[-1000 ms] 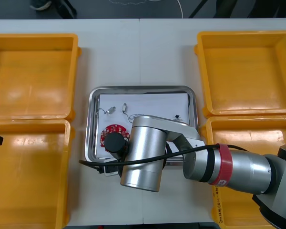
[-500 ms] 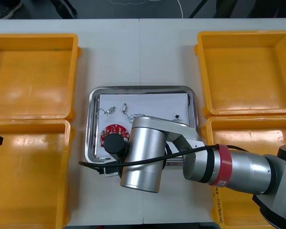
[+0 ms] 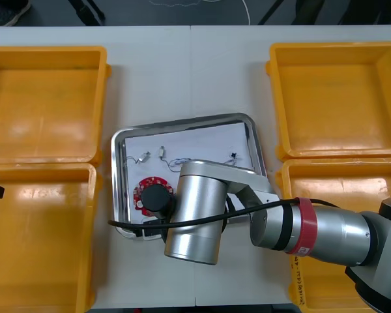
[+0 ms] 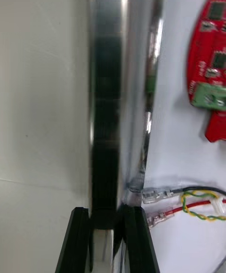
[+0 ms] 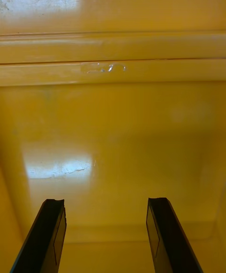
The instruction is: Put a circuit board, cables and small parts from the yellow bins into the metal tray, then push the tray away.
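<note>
The metal tray (image 3: pixel 182 121) lies askew between the bins, white inside. It holds a round red circuit board (image 3: pixel 143 191), small metal parts (image 3: pixel 144 155) and thin cables (image 3: pixel 182 160). My right gripper (image 4: pixel 104 237) is at the tray's near edge, its fingers (image 4: pixel 78 240) pressed to either side of the shiny rim (image 4: pixel 108 66). Just inside the rim lie the red and yellow cable (image 4: pixel 197 204) and the circuit board (image 4: pixel 209 66). From above, the right wrist (image 3: pixel 192 218) covers the tray's near side. My left gripper (image 5: pixel 106 235) hangs open over the near left yellow bin (image 5: pixel 113 113), nothing between its fingers.
Yellow bins stand at both sides: far left (image 3: pixel 45 104), near left (image 3: pixel 39 235), far right (image 3: pixel 339 98), near right (image 3: pixel 352 189). Bare table runs from the tray's far edge to the table's back edge (image 3: pixel 189 65).
My right gripper's fingers have come together on the tray's near rim. The tray has swung askew, its left end shifting left and toward me, its far right corner rising away.
</note>
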